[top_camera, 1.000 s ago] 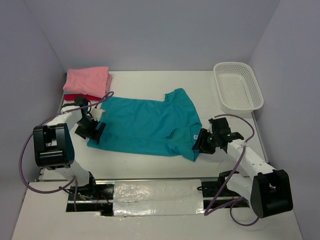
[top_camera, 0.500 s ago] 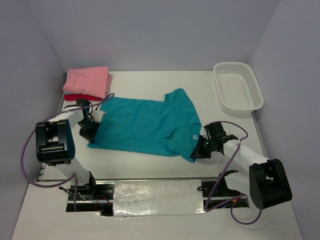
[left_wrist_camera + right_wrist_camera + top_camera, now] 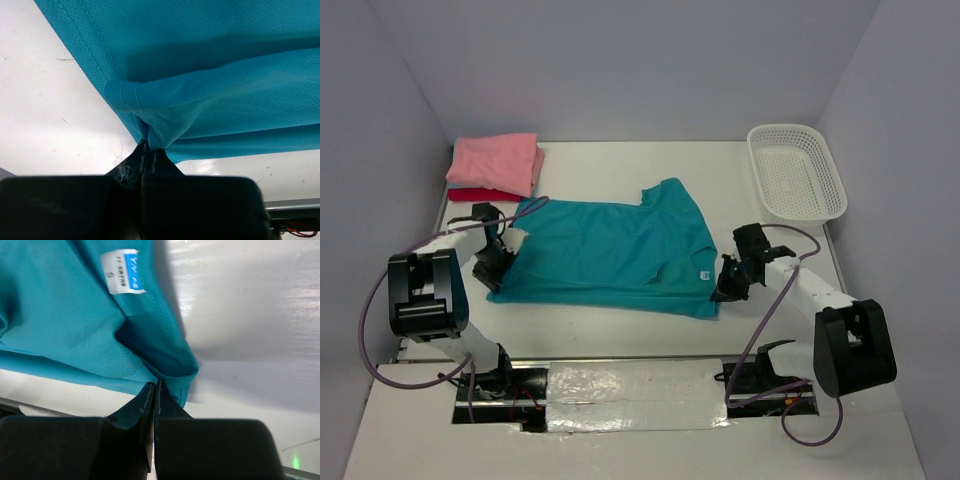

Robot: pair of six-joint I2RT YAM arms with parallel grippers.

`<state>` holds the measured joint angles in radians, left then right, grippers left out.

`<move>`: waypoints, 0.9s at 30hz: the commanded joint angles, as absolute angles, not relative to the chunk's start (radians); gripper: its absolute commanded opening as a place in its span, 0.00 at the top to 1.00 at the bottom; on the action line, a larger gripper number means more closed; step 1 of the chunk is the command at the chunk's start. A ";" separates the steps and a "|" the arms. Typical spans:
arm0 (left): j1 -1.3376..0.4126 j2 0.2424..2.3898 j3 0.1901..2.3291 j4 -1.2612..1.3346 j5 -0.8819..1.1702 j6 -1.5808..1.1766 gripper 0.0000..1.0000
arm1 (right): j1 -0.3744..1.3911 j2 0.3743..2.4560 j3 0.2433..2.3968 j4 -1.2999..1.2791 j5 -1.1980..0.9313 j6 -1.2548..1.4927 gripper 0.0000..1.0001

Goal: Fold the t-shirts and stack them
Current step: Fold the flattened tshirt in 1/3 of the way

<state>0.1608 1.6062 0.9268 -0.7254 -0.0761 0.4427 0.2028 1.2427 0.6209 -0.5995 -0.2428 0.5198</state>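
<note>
the desk (image 3: 620, 330) is white, with the arms mounted at its near edge. across its middle lies the teal-blue shirt (image 3: 610, 255), spread mostly flat and running from near the left edge to right of centre, one sleeve poking up toward the far edge. its near side is already folded over.

the white lattice basket (image 3: 796, 218) sits in the far right corner, well apart from the shirt. in the far left corner a folded pink shirt (image 3: 495, 160) rests on top of a folded red shirt (image 3: 470, 193), of which only a strip shows.

the left tool (image 3: 148, 150) is pressed together on the shirt's near left corner, the hem bunched into a small pucker at its tips. the right tool (image 3: 155, 390) is likewise pressed together, and looks to be pinching the shirt's doubled edge at its right end, just below the white size label (image 3: 122, 271).

the cloth is a thin, fine-meshed knit: light, limp and likely a little slick. it will sag and crease between two holds, so corners and stitched hems are the best places to grip, being thicker and less prone to slip out. carrying one end over evenly should call for both ends to rise together.
</note>
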 commanded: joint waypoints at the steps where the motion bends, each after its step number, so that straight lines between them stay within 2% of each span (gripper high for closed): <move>1: 0.163 1.563 0.922 -0.762 -0.103 0.483 1.00 | 0.189 1.272 0.655 -0.641 -0.188 0.499 1.00; 3: 0.163 1.559 0.919 -0.794 -0.057 0.491 1.00 | 0.190 1.311 0.650 -0.629 -0.230 0.485 0.90; 4: 0.163 1.559 0.917 -0.807 -0.042 0.492 1.00 | 0.190 1.321 0.641 -0.611 -0.242 0.485 0.75; 5: 0.163 1.557 0.911 -0.819 -0.029 0.494 0.97 | 0.189 1.331 0.635 -0.601 -0.268 0.483 0.67; 6: 0.163 1.555 0.907 -0.836 -0.022 0.494 0.77 | 0.190 1.335 0.631 -0.594 -0.275 0.482 0.57; 8: 0.163 1.545 0.900 -0.857 -0.011 0.495 0.52 | 0.189 1.328 0.638 -0.601 -0.264 0.479 0.49; 9: 0.164 1.540 0.907 -0.879 -0.018 0.497 0.33 | 0.189 1.321 0.658 -0.617 -0.249 0.476 0.44; 10: 0.164 1.529 0.935 -0.891 -0.021 0.495 0.31 | 0.187 1.315 0.672 -0.627 -0.239 0.472 0.43; 11: 0.170 1.525 0.960 -0.926 -0.012 0.494 0.01 | 0.187 1.301 0.714 -0.652 -0.217 0.462 0.42; 14: 0.179 1.519 1.082 -0.974 -0.012 0.471 0.01 | 0.187 1.290 0.797 -0.701 -0.158 0.443 0.43; 21: 0.181 1.557 1.386 -0.950 -0.116 0.397 0.01 | 0.259 1.322 1.054 -0.839 0.059 0.419 0.53; 22: 0.181 1.572 1.397 -0.950 -0.120 0.391 0.01 | 0.311 1.327 1.068 -0.825 0.058 0.416 0.59; 23: 0.179 1.597 1.405 -0.948 -0.117 0.387 0.01 | 0.343 1.347 1.066 -0.806 0.040 0.408 0.72; 24: 0.179 1.611 1.404 -0.945 -0.100 0.373 0.02 | 0.400 1.367 1.049 -0.781 -0.044 0.407 0.78; 25: 0.181 1.620 1.398 -0.943 -0.086 0.367 0.06 | 0.425 1.394 1.039 -0.732 -0.104 0.408 0.90; 27: 0.181 1.647 1.368 -0.933 -0.043 0.354 0.09 | 0.478 1.495 1.017 -0.686 -0.201 0.434 1.00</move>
<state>0.1745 1.5921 1.3968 -0.9096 -0.0872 0.4011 0.4114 1.3888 1.0409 -0.7277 -0.0772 0.4236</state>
